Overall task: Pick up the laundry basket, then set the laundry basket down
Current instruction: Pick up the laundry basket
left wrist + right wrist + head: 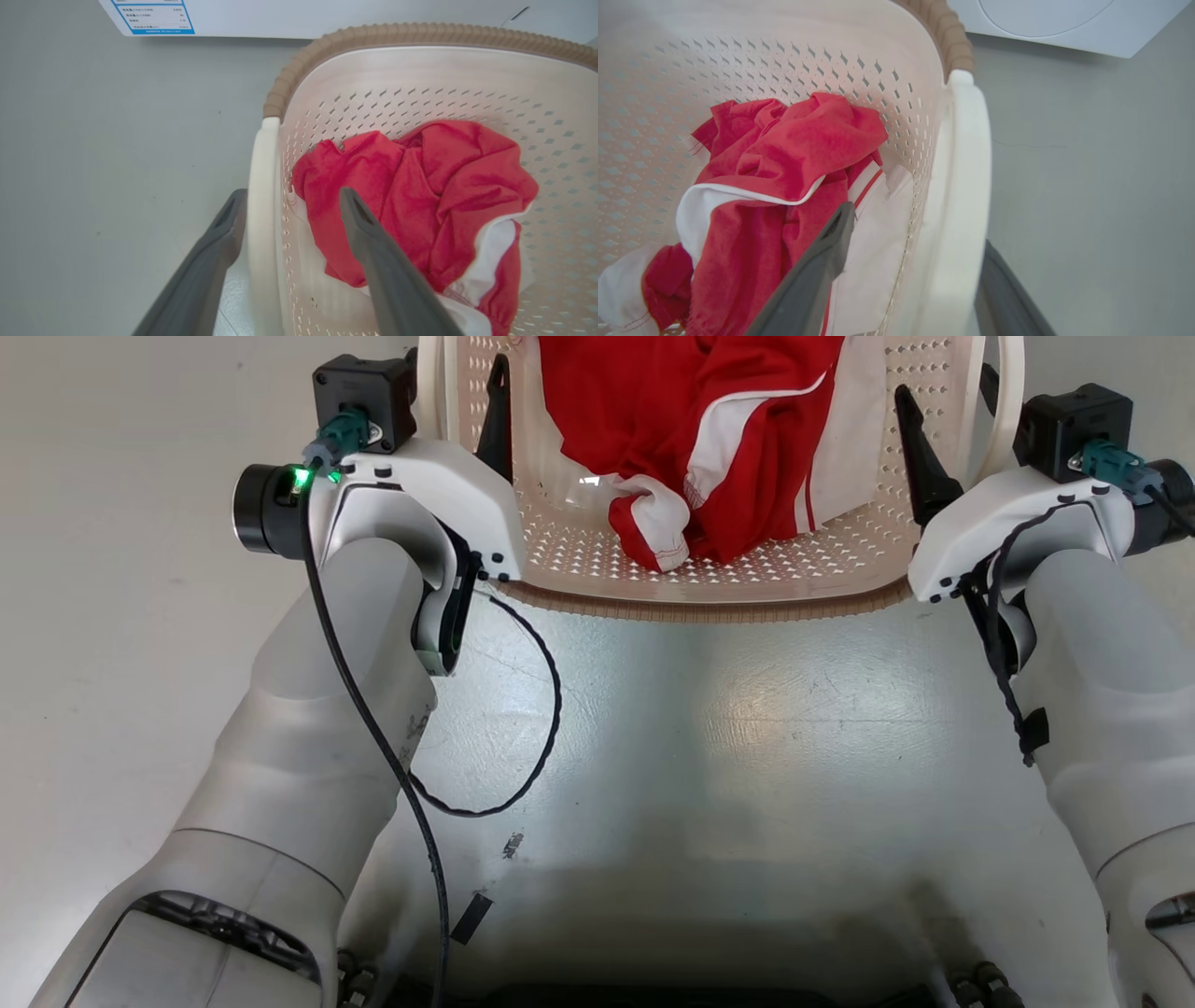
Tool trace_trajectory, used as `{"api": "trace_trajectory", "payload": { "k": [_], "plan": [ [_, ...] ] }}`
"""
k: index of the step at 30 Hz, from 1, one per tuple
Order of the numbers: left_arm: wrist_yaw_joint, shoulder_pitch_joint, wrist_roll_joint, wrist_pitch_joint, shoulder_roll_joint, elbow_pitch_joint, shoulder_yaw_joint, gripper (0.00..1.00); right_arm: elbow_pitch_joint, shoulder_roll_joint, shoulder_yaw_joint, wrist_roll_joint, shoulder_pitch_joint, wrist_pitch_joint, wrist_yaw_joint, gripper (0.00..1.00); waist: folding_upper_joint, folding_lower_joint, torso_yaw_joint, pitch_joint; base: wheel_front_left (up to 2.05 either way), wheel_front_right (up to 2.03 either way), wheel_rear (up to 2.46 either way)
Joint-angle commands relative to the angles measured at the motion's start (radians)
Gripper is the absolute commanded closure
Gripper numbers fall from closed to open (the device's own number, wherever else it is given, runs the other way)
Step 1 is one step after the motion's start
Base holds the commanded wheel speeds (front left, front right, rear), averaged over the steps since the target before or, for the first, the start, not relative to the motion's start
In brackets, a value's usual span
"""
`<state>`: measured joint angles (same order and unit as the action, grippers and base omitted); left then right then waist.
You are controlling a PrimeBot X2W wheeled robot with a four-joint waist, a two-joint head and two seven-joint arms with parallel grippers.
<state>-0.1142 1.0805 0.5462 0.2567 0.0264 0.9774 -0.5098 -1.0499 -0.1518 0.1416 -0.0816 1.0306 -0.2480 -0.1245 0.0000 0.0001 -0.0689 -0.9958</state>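
The laundry basket (700, 605), cream perforated plastic with a brown woven-look rim, sits at the top of the head view with a red and white garment (709, 439) inside. My left gripper (462, 373) is open astride the basket's left white loop handle (261, 210), one finger outside and one inside over the garment. My right gripper (945, 387) is open astride the right handle (966, 163) in the same way. In the wrist views the left gripper (292, 193) and right gripper (920, 228) each stand wide, with the handle between the fingers. I cannot tell whether the basket rests on the floor.
Pale grey floor (709, 728) lies around the basket and between my forearms. A white washing machine (1064, 23) stands beyond the basket's far side, and its labelled panel (154, 16) shows in the left wrist view. A black cable (541, 728) loops off my left arm.
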Motion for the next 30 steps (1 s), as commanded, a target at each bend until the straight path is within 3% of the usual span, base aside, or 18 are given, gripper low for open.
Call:
{"api": "trace_trajectory", "payload": {
  "k": [1,30],
  "plan": [
    [-0.002,0.002,0.005,0.005,0.024,0.002,0.005,0.00,0.001,0.022,0.015,-0.004,-0.025,-0.014,-0.006,0.00,0.0000,0.0000,0.002,0.000,0.00,0.00,0.00],
    [0.001,0.060,0.073,0.005,0.024,0.121,-0.088,0.00,-0.001,0.034,0.009,0.007,-0.024,-0.014,-0.006,0.00,0.0000,0.0000,0.016,-0.010,0.00,0.00,0.00]
  ]
}}
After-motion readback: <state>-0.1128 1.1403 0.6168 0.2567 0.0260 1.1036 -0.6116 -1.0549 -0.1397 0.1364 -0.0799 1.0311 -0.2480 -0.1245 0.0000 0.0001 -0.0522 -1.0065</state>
